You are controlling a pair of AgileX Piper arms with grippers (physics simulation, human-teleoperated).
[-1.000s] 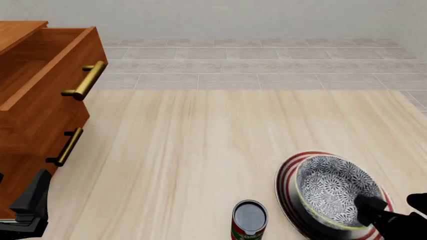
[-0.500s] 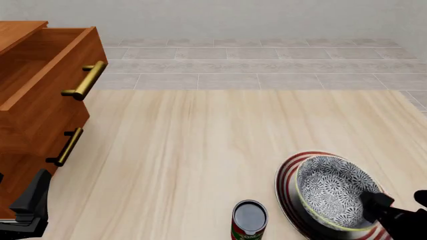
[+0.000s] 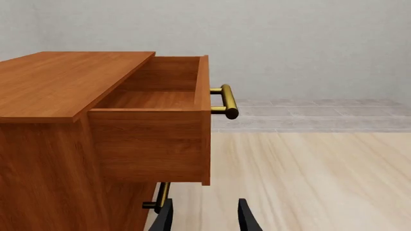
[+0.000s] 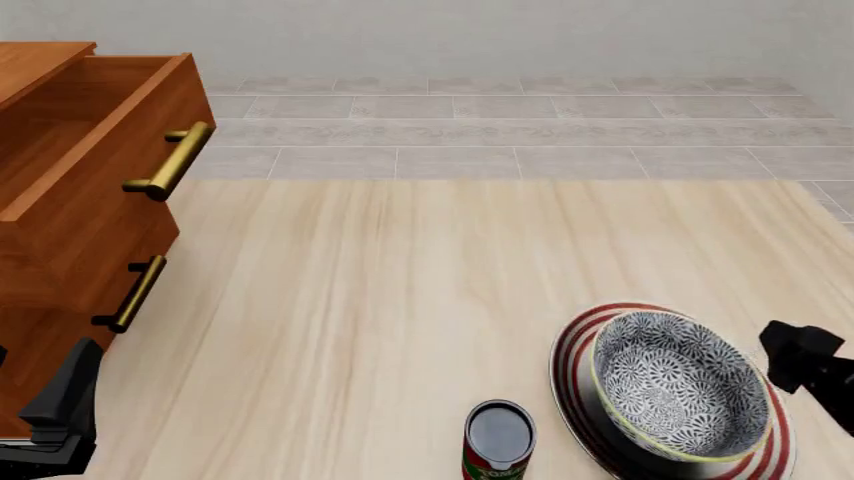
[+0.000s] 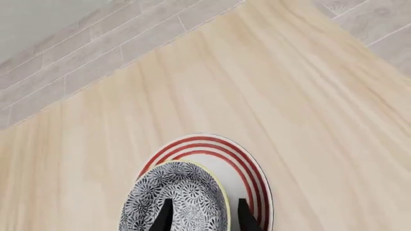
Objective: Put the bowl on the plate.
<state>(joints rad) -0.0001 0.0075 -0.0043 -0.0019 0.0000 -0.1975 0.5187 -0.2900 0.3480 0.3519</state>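
The bowl (image 4: 681,385), blue-grey floral with a thin yellowish rim, rests upright on the plate (image 4: 574,345), a white plate with red rings at the near right of the table. My right gripper (image 4: 801,352) hovers just right of the bowl, clear of it. The right wrist view looks down on the bowl (image 5: 176,192) and the plate (image 5: 251,166); the right gripper (image 5: 204,219) is open above them and holds nothing. My left gripper (image 4: 60,410) stays at the near left by the cabinet. In its wrist view the left gripper (image 3: 204,220) is open and empty.
A small dark-topped can (image 4: 499,438) stands just left of the plate near the front edge. A wooden cabinet (image 4: 67,230) with its top drawer (image 3: 154,130) pulled out and brass handles fills the left side. Tiled floor lies beyond the table's far edge.
My right gripper has come off the bowl's near rim and moved up and to the right. The bowl stays on the plate. The left arm has not moved.
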